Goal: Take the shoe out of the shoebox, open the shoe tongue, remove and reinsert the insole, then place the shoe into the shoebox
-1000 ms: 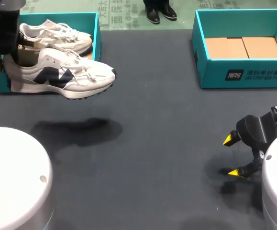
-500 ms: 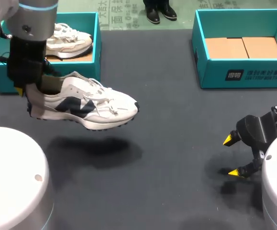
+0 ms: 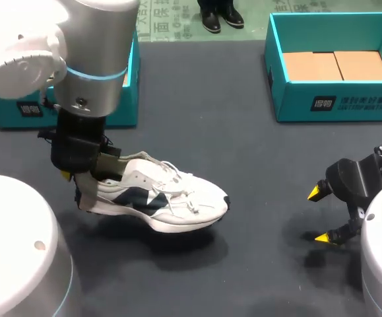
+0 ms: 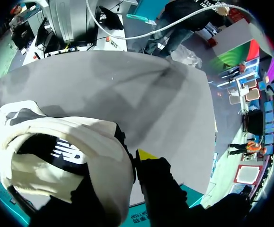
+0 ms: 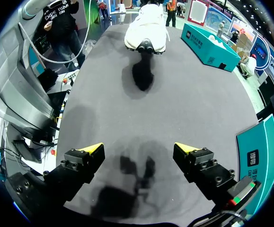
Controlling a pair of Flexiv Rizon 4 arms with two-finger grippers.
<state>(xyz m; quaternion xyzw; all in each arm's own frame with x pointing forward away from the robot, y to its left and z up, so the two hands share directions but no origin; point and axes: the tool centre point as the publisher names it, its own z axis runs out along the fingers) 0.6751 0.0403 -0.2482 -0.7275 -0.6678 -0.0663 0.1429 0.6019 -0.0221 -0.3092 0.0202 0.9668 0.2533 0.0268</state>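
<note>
One step in, I'd say: the shoe [image 3: 158,201] is out of the shoebox [image 3: 6,112] and hanging low over the surface [image 3: 256,152], toe pointing toward the right hand [image 3: 320,215]. Meanwhile the left hand [image 3: 78,181] is clamping it at the heel collar. The sole isn't touching down. That right hand is sitting spread wide, well apart from the shoe. Next move, I'm guessing: settling the shoe flat, then bringing the right hand over for the tongue [image 3: 126,173] while the left is steadying the heel.

Most of the left shoebox [image 3: 6,112] behind the left arm [image 3: 92,59], its contents out of sight.
</note>
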